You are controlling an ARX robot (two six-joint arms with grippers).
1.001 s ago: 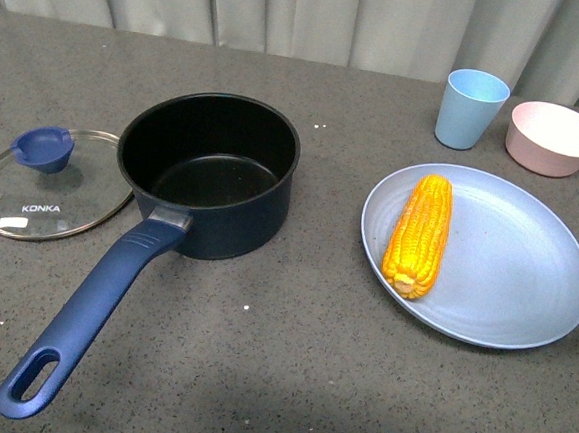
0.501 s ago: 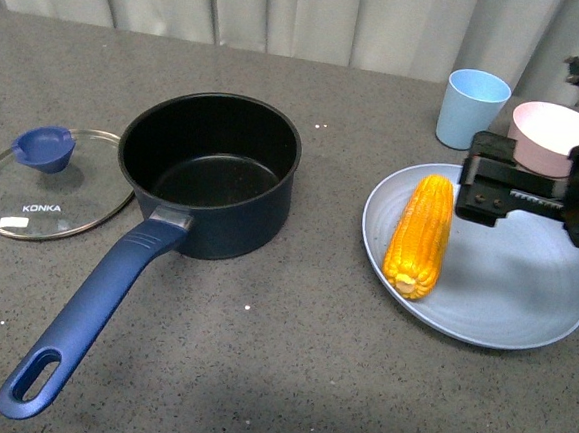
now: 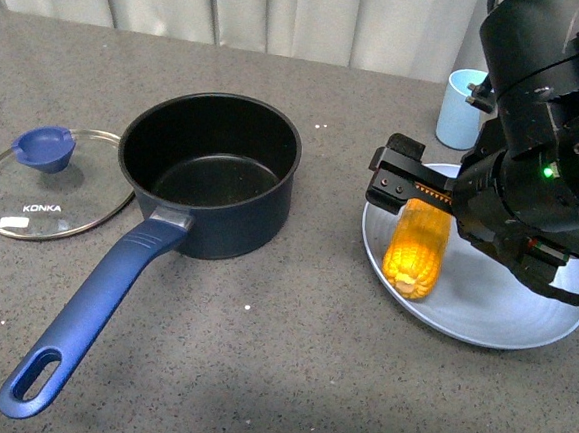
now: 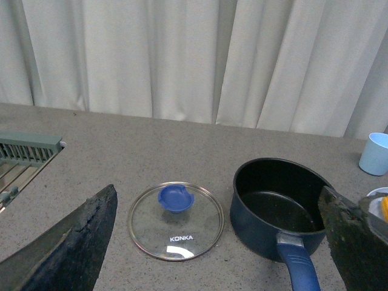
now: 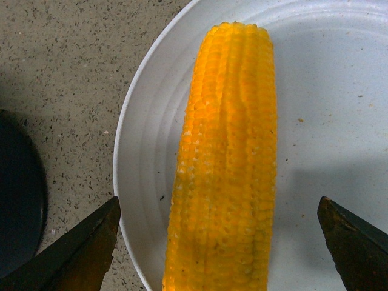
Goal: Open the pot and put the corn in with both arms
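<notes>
The pot point(image 3: 244, 223) stands uncovered left of centre, its black inside bare and its long blue handle point(image 3: 91, 311) pointing toward the near edge. The wrist views show the pot point(image 4: 267, 227) from the left arm and its dark edge point(image 5: 18, 194) from the right arm. The corn point(image 3: 414, 254) lies on a pale blue plate point(image 3: 481, 327). My right gripper point(image 3: 412, 191) hovers just above the cob, open. In its wrist view the corn point(image 5: 227, 163) lies lengthwise between the spread fingers of the right gripper point(image 5: 218, 203), untouched. My left gripper point(image 4: 218, 189) is open and stays back from the pot, holding nothing.
The glass lid point(image 3: 51, 188) with a blue knob lies flat on the table left of the pot, and the left wrist view shows the lid point(image 4: 176, 221) too. A light blue cup point(image 3: 456, 109) stands behind the plate, partly hidden by my right arm. A grey rack point(image 4: 27, 151) sits far left.
My right arm has come in from the right and moved left over the plate, ending above the corn and hiding the pink bowl. Pot, lid and corn have not moved.
</notes>
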